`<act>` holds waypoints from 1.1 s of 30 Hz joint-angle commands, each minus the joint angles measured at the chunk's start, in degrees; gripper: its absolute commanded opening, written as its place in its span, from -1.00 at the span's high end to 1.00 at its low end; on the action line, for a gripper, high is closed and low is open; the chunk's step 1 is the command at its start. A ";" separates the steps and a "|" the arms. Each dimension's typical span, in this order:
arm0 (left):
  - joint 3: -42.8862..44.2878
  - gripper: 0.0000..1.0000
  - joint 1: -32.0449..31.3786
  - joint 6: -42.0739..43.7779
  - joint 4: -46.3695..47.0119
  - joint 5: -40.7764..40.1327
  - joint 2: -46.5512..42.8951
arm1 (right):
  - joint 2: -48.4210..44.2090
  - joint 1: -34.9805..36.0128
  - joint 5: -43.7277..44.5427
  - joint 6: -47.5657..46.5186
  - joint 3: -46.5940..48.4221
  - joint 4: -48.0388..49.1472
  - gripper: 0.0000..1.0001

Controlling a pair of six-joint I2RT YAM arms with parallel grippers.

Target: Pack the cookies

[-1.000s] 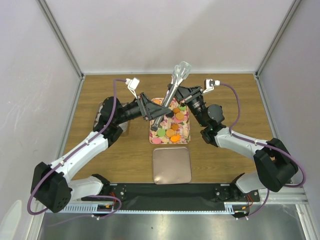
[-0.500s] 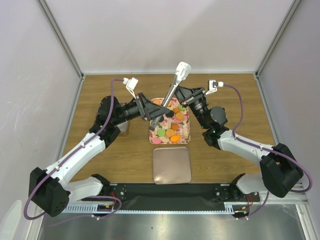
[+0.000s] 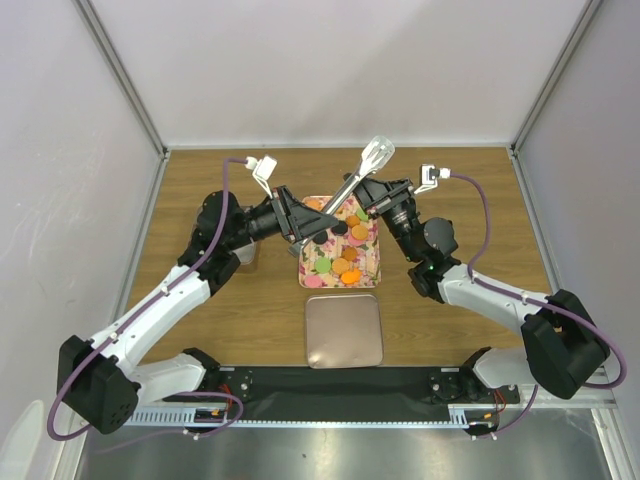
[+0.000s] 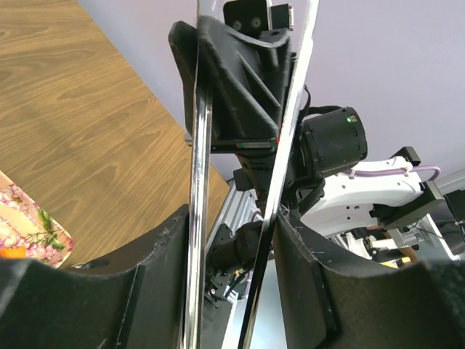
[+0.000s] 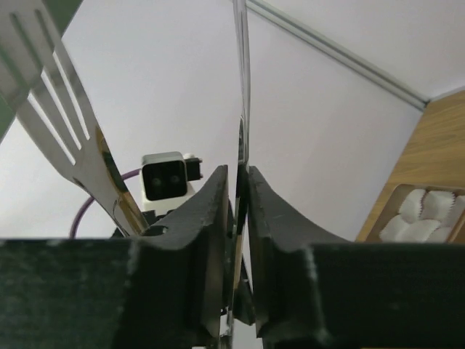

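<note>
The cookies (image 3: pixel 347 266), orange, green, black and pink discs, lie in the floral tray (image 3: pixel 374 276) at the table's middle. Metal tongs (image 3: pixel 350 185) slant over the tray, slotted head (image 3: pixel 377 151) up at the far right. My left gripper (image 3: pixel 306 229) is shut around both tong arms (image 4: pixel 195 218) near their lower end; its fingers (image 4: pixel 312 283) press them from outside. My right gripper (image 3: pixel 366 192) is shut on one thin tong blade (image 5: pixel 240 145) higher up. The other blade's slotted head (image 5: pixel 51 109) shows at the left of the right wrist view.
A plain square metal lid (image 3: pixel 344 331) lies just in front of the tray. Both arms crowd over the tray's far half. Pale fluted pieces (image 5: pixel 425 214) show low right in the right wrist view. Grey walls enclose the table on three sides.
The tongs' upper head has swung right and a little lower. My right arm has shifted right with it. My left gripper stays in place on the tongs.
</note>
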 commanded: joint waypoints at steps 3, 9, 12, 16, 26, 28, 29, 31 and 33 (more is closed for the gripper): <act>2.96 -0.07 0.33 0.99 1.92 0.51 -0.16 | -0.45 -1.17 -0.23 0.03 -0.36 3.63 1.00; 2.96 -0.11 0.51 0.19 2.72 1.83 0.02 | 1.40 -1.70 -0.49 2.40 -0.45 7.14 1.00; 3.66 -0.15 0.68 0.81 1.57 2.97 0.20 | 2.37 -2.66 -2.86 2.84 0.52 8.29 1.00; 3.40 -0.22 1.03 0.20 1.66 4.02 0.28 | 3.77 -3.19 -3.92 3.72 1.04 11.35 1.00; 1.56 -0.36 1.91 -2.70 4.38 6.75 0.29 | 9.40 -4.25 -10.33 8.03 3.07 19.00 1.00; 1.38 -0.39 2.09 -2.79 4.56 7.01 0.20 | 10.28 -4.16 -10.60 8.47 3.33 19.80 1.00; 1.29 -0.39 2.09 -2.88 4.56 6.93 0.11 | 10.28 -4.16 -10.69 8.64 3.42 19.97 1.00; 1.29 -0.41 2.18 -2.88 4.56 7.36 0.19 | 10.72 -4.16 -10.78 8.73 3.51 21.11 1.00; 1.64 -0.41 2.18 -2.53 4.12 7.80 0.37 | 11.16 -4.33 -11.56 8.82 4.03 21.64 1.00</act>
